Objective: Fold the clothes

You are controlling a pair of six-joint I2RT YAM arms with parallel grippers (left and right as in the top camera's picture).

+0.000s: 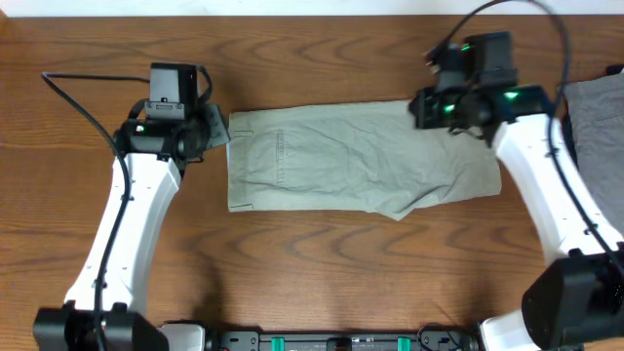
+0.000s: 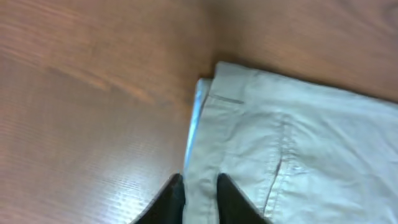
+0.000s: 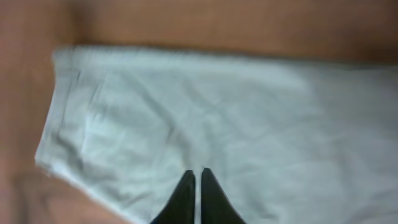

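Observation:
The clothes, a pair of pale khaki shorts (image 1: 361, 156), lie flat and folded lengthwise in the middle of the wooden table, waistband end to the left. My left gripper (image 1: 220, 132) is at that left edge. In the left wrist view its jaws (image 2: 199, 183) stand slightly apart high above the waistband edge of the shorts (image 2: 298, 143), with cloth showing between the fingers. My right gripper (image 1: 421, 107) hovers over the far edge of the shorts, right of the middle. Seen from the right wrist, it (image 3: 198, 175) is shut above the blurred cloth (image 3: 217, 106), and nothing shows pinched in it.
A grey garment (image 1: 595, 117) lies at the table's right edge, behind the right arm. Bare wood (image 1: 322, 273) surrounds the shorts on the near and far sides. Both arms reach in from the front corners.

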